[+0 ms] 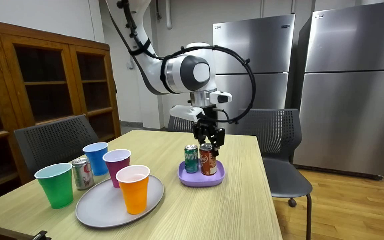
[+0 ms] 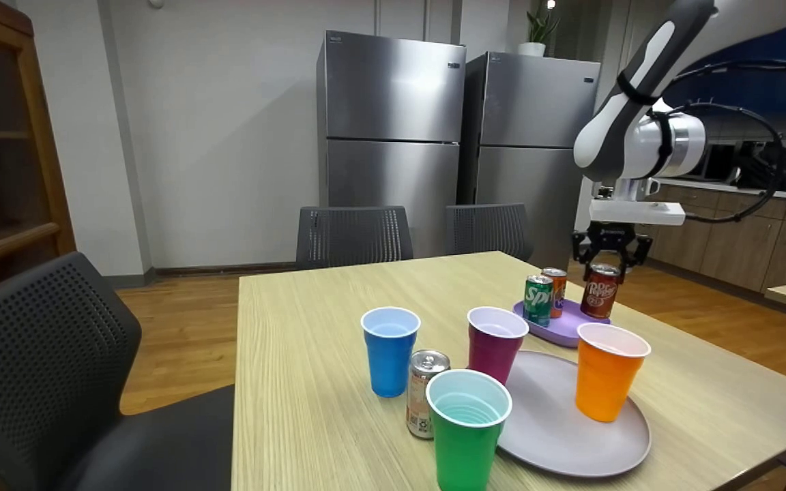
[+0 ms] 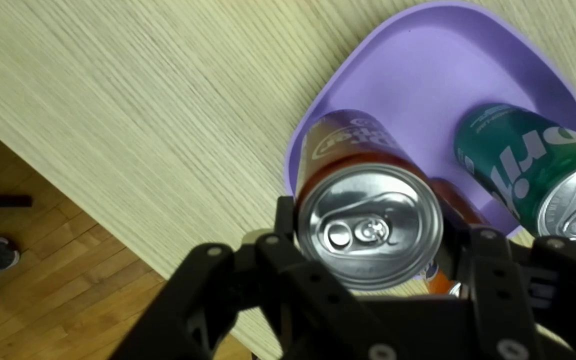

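Claw (image 2: 604,273) holds the Dr Pepper can (image 3: 368,200) near its top, with one finger lying against each side, so the jaws are only partly apart. The can is about upright and its bottom is within the purple tray (image 3: 438,70), close to the rim; whether it touches the tray floor, I cannot tell exactly. Beside it in the same tray stands a green Sprite can (image 3: 528,155), with a gap between the two. Also an orange can (image 2: 556,293) is there, just behind the Sprite can in an exterior view, and in the wrist view the claw covers it for the most part. The tray is on the pale bench (image 2: 311,354) with wood grain. Near it, on the same bench, there is a grey plate (image 2: 550,436), which carries an orange cup (image 2: 608,382). A purple cup (image 1: 112,168) is at the plate's edge. Near them stand a blue cup (image 1: 98,160), a green cup (image 1: 56,188) and a silver can (image 1: 83,176).
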Action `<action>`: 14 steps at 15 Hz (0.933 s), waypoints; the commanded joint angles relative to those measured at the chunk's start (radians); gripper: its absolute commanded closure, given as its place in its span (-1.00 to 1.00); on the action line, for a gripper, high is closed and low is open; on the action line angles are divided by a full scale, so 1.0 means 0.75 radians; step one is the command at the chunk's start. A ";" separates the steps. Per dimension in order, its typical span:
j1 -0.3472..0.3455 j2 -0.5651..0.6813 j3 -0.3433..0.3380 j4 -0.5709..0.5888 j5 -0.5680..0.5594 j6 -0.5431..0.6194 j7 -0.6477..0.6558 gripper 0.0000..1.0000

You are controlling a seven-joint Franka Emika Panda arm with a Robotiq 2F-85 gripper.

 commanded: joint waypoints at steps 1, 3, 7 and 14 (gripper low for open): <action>-0.001 0.037 0.004 0.044 0.015 0.027 0.035 0.21; -0.004 0.061 0.009 0.063 0.029 0.033 0.036 0.21; -0.005 0.104 0.015 0.102 0.047 0.034 0.037 0.21; -0.004 0.145 0.016 0.142 0.060 0.030 0.041 0.21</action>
